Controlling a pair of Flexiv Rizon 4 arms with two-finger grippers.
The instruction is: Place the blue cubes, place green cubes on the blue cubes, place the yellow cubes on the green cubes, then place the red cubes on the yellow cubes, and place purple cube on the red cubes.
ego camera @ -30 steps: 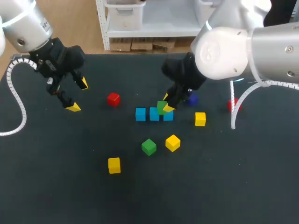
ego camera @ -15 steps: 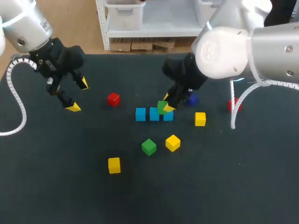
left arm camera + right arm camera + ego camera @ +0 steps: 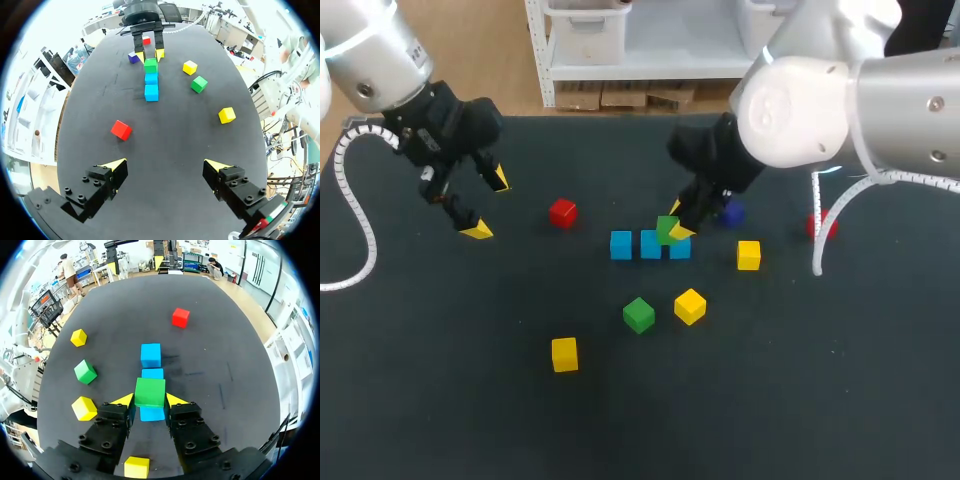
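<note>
Three blue cubes [image 3: 650, 245] lie in a row at the table's middle. My right gripper [image 3: 677, 221] is shut on a green cube [image 3: 666, 229], held just over the seam between the middle and right blue cubes. In the right wrist view the green cube [image 3: 150, 392] sits between the yellow fingertips [image 3: 122, 400] above the blue row [image 3: 151, 355]. My left gripper [image 3: 486, 204] hangs open over the table's left, nothing between its fingers. In the left wrist view that gripper [image 3: 165, 165] faces a red cube [image 3: 121, 129] and the blue row [image 3: 151, 92] farther ahead.
Loose on the table: a second green cube [image 3: 639, 314], yellow cubes [image 3: 690, 306] [image 3: 564, 354] [image 3: 748, 255], a red cube [image 3: 562, 212], another red cube [image 3: 817, 224] partly behind the right arm's cable, and a purple cube [image 3: 730, 213] behind the right gripper.
</note>
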